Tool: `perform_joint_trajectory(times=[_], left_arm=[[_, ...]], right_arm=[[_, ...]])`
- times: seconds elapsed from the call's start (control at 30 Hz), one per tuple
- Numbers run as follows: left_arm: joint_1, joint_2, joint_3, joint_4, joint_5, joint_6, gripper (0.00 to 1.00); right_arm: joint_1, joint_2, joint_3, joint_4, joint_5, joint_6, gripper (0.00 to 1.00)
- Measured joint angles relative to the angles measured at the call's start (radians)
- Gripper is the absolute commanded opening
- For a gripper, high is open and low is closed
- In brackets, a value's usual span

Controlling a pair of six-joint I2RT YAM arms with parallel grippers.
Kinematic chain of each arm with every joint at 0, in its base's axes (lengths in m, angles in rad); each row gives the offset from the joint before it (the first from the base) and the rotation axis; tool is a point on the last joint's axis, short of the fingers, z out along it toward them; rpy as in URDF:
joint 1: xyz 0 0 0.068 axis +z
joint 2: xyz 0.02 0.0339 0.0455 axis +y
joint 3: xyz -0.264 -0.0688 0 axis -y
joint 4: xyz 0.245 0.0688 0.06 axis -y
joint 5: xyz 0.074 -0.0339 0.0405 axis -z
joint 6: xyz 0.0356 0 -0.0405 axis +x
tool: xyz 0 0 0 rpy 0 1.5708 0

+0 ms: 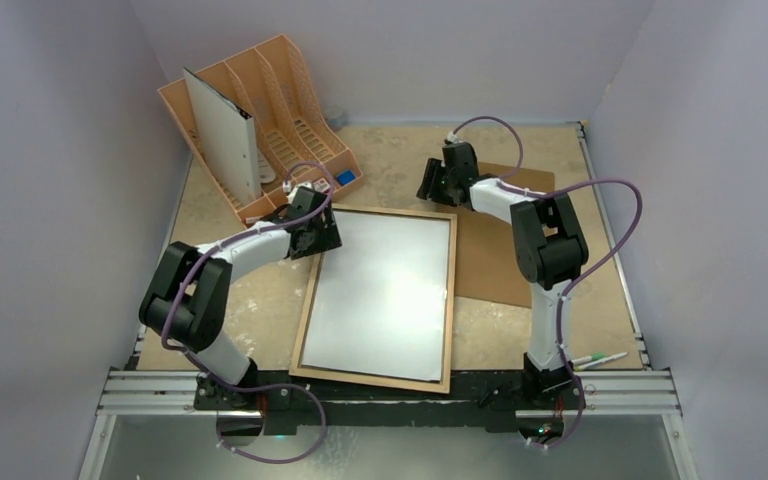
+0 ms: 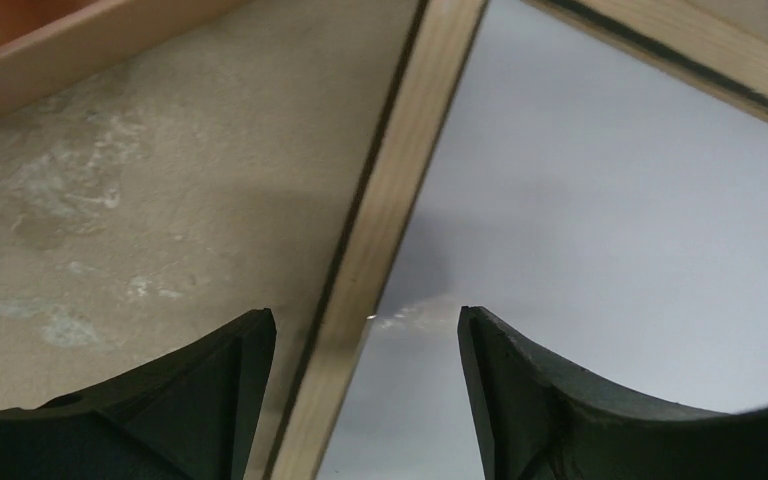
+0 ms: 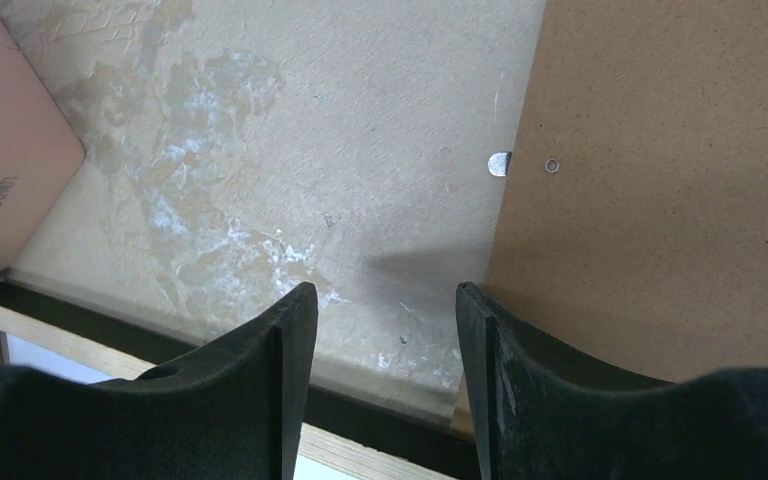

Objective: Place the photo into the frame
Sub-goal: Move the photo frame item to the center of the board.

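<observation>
Crowding the frame (image 1: 370, 380): brown board (image 1: 495, 250), rack (image 1: 305, 100); left gripper (image 2: 365, 320) and right gripper (image 3: 385, 293) gape empty.

The frame (image 2: 380, 230) has a light, matt bare-wood rim. Inside it the photo (image 2: 610, 250) shows a smooth white paper reverse with a faint sheen. Right of the frame, the backing board (image 3: 660, 180) is matt brown fibreboard with a shiny metal clip (image 3: 499, 163). Around the frame the table (image 3: 360, 130) looks rough, mottled beige.
</observation>
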Motion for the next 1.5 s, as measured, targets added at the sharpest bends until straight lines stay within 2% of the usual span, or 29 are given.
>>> perform_joint_trajectory(times=[0.23, 0.53, 0.9, 1.2, 1.5], left_arm=[[0.026, 0.019, -0.033, -0.03, -0.037, -0.003, 0.7], [0.026, 0.021, -0.033, -0.032, -0.065, -0.026, 0.56], [0.032, 0.012, -0.033, -0.043, -0.087, -0.05, 0.56], [0.033, -0.026, -0.036, -0.075, -0.099, -0.054, 0.59], [0.046, -0.092, 0.001, -0.114, -0.089, -0.035, 0.64]], right_arm=[[-0.011, -0.004, -0.005, -0.007, 0.016, -0.018, 0.57], [-0.087, -0.03, -0.037, -0.016, 0.027, -0.031, 0.56], [-0.13, -0.055, -0.068, -0.03, 0.052, -0.041, 0.55], [-0.226, -0.111, -0.138, -0.04, 0.134, -0.042, 0.55], [-0.251, -0.221, -0.217, -0.145, 0.193, 0.011, 0.66]])
